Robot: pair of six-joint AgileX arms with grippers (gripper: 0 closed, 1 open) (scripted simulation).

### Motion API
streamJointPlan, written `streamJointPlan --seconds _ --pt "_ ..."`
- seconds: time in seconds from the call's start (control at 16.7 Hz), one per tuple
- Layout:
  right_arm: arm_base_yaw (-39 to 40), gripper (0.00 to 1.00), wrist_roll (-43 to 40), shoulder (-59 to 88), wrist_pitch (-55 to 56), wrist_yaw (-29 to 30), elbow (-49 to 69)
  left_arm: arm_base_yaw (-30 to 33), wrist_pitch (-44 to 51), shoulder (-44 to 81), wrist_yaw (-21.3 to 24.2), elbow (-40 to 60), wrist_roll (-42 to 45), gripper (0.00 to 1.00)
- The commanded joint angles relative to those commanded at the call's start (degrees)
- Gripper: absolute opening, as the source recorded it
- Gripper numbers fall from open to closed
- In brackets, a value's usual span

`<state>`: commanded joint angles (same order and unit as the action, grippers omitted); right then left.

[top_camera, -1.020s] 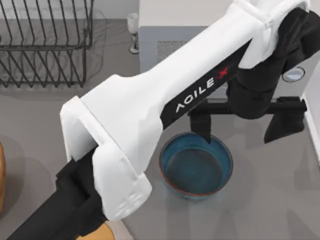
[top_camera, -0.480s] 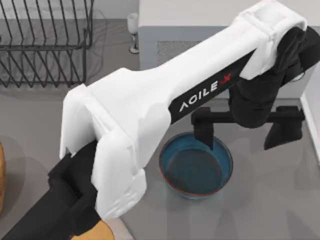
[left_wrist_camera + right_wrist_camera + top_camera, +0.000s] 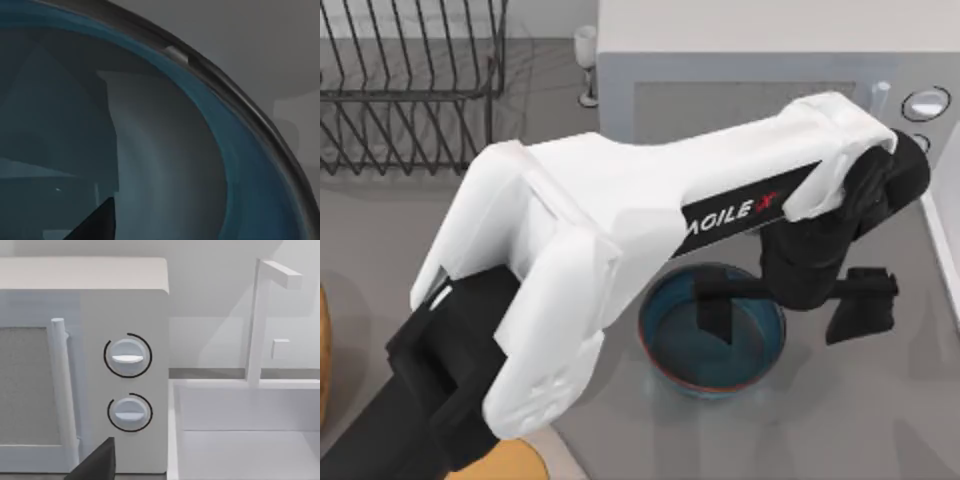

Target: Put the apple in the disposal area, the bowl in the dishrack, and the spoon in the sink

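The teal-blue bowl (image 3: 675, 350) with its reddish rim rests on the grey counter in front of the microwave. My left gripper (image 3: 790, 312) is open and straddles the bowl's right rim, with one finger inside and the other outside to the right. The left wrist view looks closely into the bowl (image 3: 240, 165), with one dark fingertip (image 3: 97, 222) at its edge. The black wire dishrack (image 3: 410, 90) stands at the back left. The white sink (image 3: 250, 440) lies beside the microwave. The apple and the spoon are out of view. A dark fingertip (image 3: 97, 460) of my right gripper faces the microwave.
A white microwave (image 3: 750, 90) with two knobs (image 3: 127, 357) fills the back of the counter. A tall faucet (image 3: 257, 325) rises behind the sink. A small white stemmed glass (image 3: 586, 62) stands left of the microwave. A yellow-orange disc (image 3: 510, 465) peeks out under my left arm.
My left arm has swung toward the front and lowered. Its gripper came down from behind the bowl, so one finger now sits inside it. The bowl has not moved.
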<state>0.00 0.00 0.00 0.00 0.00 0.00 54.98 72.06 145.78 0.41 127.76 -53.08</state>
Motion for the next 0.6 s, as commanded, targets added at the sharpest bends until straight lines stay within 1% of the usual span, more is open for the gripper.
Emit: streamJointPlan --seconds 0.3,0.6 --pt "0.0 1.0 0.0 0.0 0.0 0.0 0.0 0.01 -0.9 -0.24 0.0 -1.03 -0.01 1.0" --pt "0.0 1.0 0.0 0.0 0.0 0.0 0.0 0.01 -0.9 -0.24 0.0 -1.03 -0.01 0.62"
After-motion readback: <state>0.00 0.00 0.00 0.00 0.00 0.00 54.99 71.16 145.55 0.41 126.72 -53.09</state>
